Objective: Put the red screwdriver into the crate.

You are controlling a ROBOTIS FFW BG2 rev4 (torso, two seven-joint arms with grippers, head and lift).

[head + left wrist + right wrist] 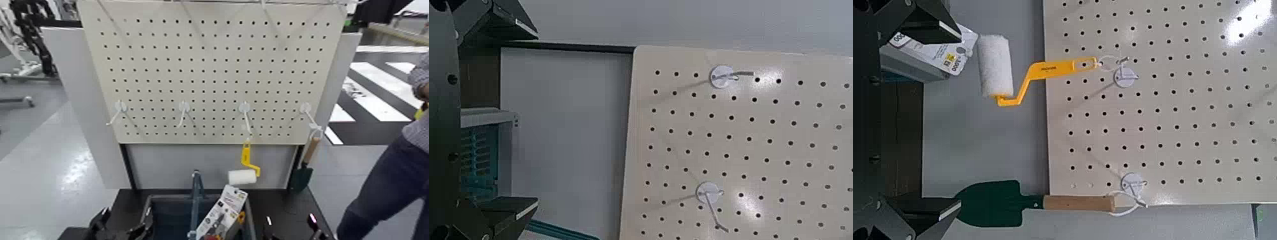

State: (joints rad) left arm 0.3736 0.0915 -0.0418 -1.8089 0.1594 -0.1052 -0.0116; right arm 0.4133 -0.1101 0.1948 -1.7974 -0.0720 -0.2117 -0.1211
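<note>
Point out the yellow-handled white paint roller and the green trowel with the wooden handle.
Yellow-handled white paint roller [996, 66]: right wrist view, on its white roller sleeve.
Green trowel with wooden handle [991, 204]: right wrist view, on its blade.

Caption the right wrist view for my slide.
Yellow paint roller and green trowel hanging from pegboard hooks.

So both grippers are down at the near edge of the scene, the left gripper [125, 222] over on the left and the right gripper [291, 223] over on the right, well apart from each other. Left one's wide open, its two dark fingers [504, 216] spread with a big gap between them. Right one's open too, black fingers [931, 214] apart, pretty much the same pose.
</note>
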